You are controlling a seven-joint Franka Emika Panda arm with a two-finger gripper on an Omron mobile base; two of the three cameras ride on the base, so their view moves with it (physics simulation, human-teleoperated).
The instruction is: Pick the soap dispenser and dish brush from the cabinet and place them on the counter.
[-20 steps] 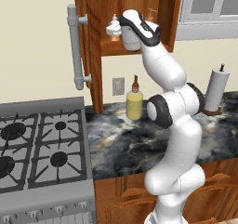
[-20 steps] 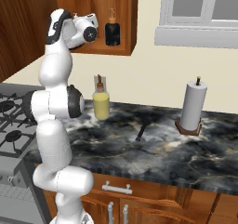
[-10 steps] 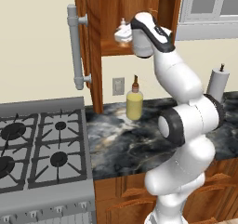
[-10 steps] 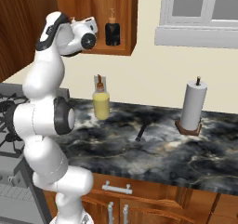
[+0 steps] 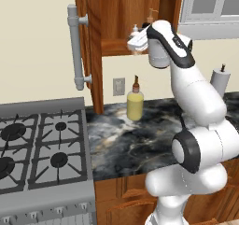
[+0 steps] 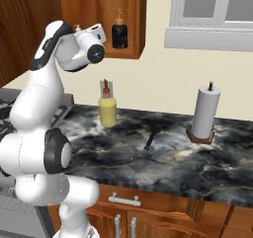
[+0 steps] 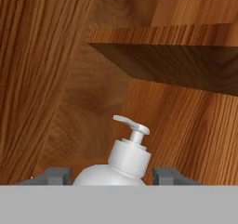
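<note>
Up by the open cabinet (image 5: 95,42), off its lower shelf, the claw holds the white soap dispenser (image 7: 122,165), upright, its long axis vertical and its pump nozzle pointing off to the hand view's left. On the left of that view one grey fingertip of the claw (image 7: 111,176) sits beside the bottle's shoulder, the bottle fills the middle, and the other fingertip flanks it on the right: the claw is closed with the bottle held between the tips. So the target lies dead ahead and centred; carrying it down to the counter looks like the next call. From the left base view the white pump peeks out just behind the hand (image 5: 140,41). Further right on the shelf sits a dark pump bottle (image 6: 119,32). Down on the table (image 6: 197,158) a dark slim thing (image 6: 150,139) lies flat, possibly the dish brush, too small to be sure.
</note>
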